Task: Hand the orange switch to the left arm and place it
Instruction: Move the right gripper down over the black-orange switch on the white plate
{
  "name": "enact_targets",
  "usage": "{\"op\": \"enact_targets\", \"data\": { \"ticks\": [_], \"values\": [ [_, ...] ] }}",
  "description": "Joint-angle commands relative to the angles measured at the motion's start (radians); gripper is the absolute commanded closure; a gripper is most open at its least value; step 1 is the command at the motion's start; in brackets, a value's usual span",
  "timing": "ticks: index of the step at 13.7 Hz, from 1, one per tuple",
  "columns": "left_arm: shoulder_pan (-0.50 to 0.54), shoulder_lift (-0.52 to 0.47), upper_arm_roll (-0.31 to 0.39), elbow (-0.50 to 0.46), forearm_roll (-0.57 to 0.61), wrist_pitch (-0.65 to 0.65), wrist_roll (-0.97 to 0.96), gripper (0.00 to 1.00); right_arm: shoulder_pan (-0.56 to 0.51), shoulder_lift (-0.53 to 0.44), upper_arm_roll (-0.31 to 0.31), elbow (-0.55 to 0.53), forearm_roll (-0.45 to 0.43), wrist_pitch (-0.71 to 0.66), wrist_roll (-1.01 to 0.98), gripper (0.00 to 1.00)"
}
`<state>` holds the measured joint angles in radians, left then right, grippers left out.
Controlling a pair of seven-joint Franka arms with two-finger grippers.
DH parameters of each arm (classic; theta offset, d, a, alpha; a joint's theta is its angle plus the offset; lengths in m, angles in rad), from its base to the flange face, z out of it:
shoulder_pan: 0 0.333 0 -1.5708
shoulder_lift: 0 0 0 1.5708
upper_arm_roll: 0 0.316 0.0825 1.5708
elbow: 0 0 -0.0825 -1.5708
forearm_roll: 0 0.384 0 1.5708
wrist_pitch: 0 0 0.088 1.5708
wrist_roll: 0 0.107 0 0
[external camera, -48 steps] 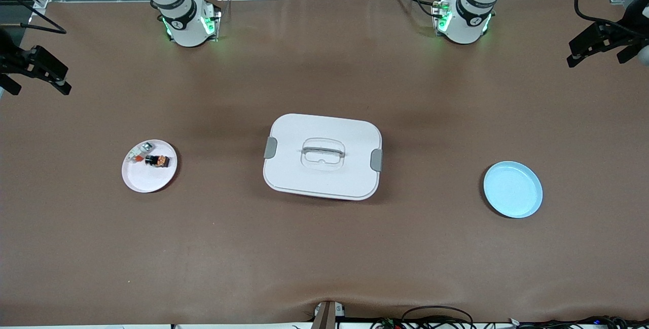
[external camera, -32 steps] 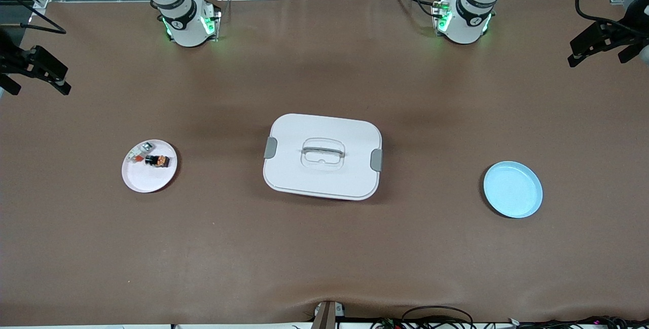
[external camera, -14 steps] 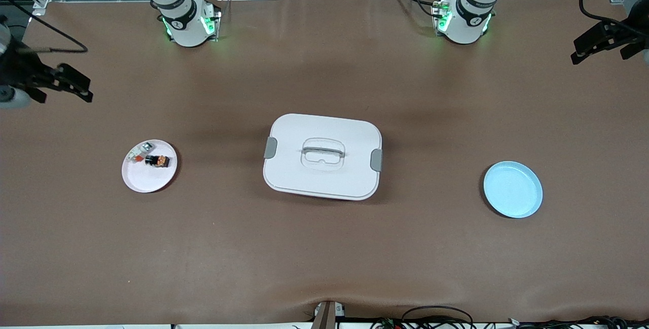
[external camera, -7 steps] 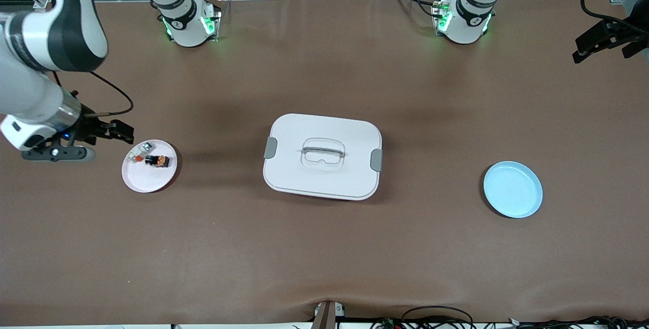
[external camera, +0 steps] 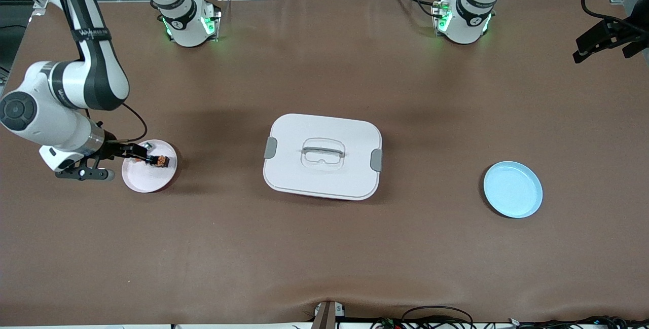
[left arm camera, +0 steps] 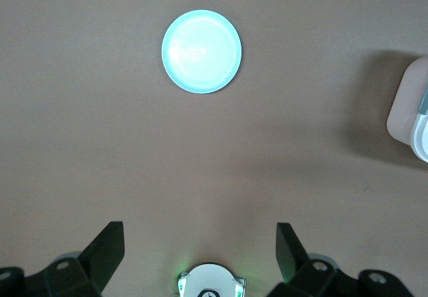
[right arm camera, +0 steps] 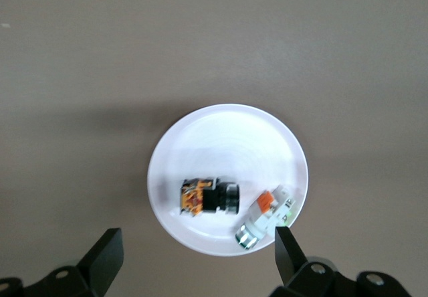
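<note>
The orange switch [external camera: 161, 160] lies on a small white plate [external camera: 147, 179] toward the right arm's end of the table; it also shows in the right wrist view [right arm camera: 206, 198]. My right gripper [external camera: 142, 154] hangs open over that plate [right arm camera: 227, 146], apart from the switch, its fingers [right arm camera: 107, 257] spread wide. The white box [external camera: 323, 155] stands mid-table. My left gripper [external camera: 578, 51] waits open and empty, up at the left arm's end of the table; in the left wrist view [left arm camera: 199, 250] nothing is between its fingers.
A white-and-silver component [right arm camera: 267, 217] with a red mark lies beside the switch on the same plate. A light blue plate [external camera: 512, 189] sits toward the left arm's end and shows in the left wrist view [left arm camera: 201, 51]. A box corner [left arm camera: 409, 110] shows there too.
My right arm has swung in from the table's end and come down over the white plate. The left arm has hardly moved. Switch, box and plates stay put.
</note>
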<state>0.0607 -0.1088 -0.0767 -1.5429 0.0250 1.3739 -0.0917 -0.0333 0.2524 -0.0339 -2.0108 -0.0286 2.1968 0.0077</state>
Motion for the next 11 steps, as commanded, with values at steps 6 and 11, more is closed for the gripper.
{"op": "enact_targets", "data": {
  "ticks": [6,11],
  "values": [
    [0.007,-0.009,-0.002,0.01,0.004,-0.015,0.009,0.0,-0.007,0.129,0.011,0.001,0.007,0.095,0.015,0.0],
    [0.007,-0.011,-0.002,0.01,0.006,-0.016,0.01,0.0,0.004,0.166,0.009,-0.003,-0.004,0.084,0.014,0.0]
  ]
}}
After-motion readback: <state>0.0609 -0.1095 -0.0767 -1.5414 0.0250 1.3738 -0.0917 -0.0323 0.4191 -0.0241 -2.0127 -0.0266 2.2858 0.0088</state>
